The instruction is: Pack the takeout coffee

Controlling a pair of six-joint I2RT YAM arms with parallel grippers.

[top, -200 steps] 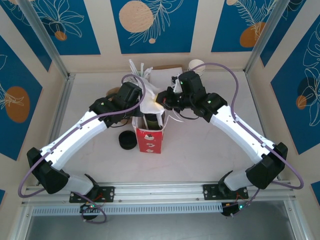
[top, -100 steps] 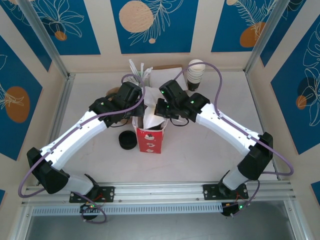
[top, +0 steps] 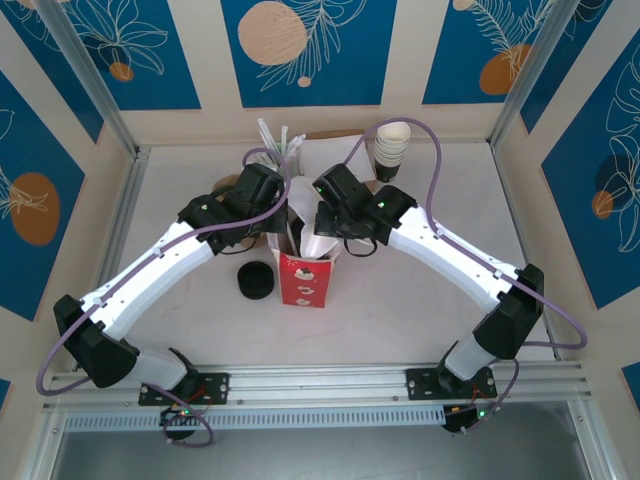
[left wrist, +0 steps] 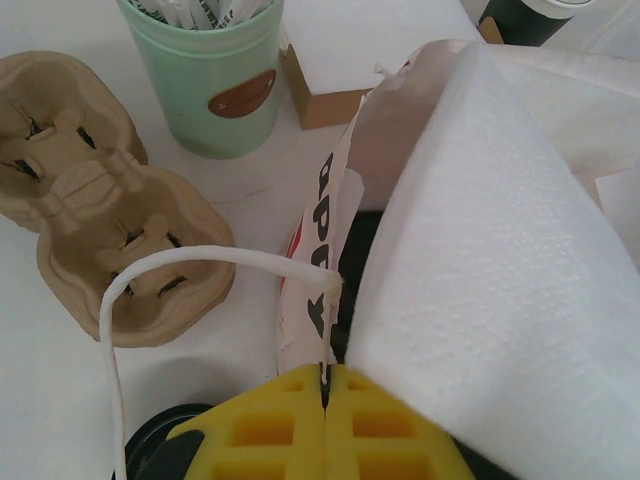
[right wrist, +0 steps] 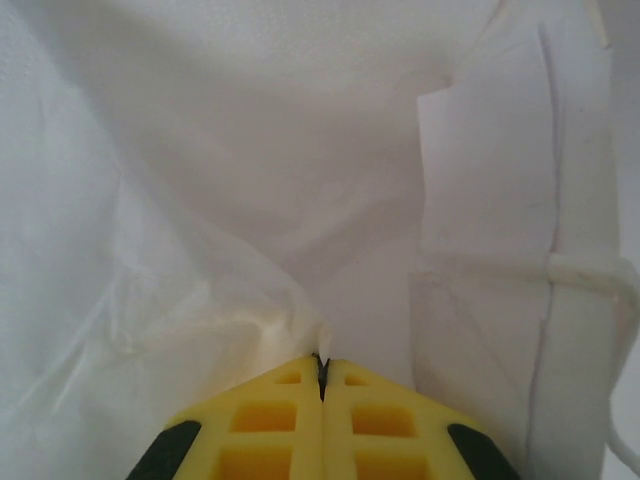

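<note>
The bag stands upright in the middle of the surface, red and white, with its mouth open. The left jaws are clenched on the bag's rim at its left side. In the left wrist view the yellow pads meet with the printed paper wall pinched between them, and the string handle loops out to the left. The right jaws reach into the bag's mouth and grasp a white napkin. The right wrist view shows their pads pressed together on a fold of it, with the bag's white inner wall around.

The coffee is inside the bag, mostly covered by the napkin; just a dark sliver shows between the napkin and the left wall.

A black puck lies on the surface just left of the bag, not touching it. Behind the bag stand a mint cup of sticks, a cardboard carrier beside it and a small box. A stack of white cups stands toward the back, right of the bag
</note>
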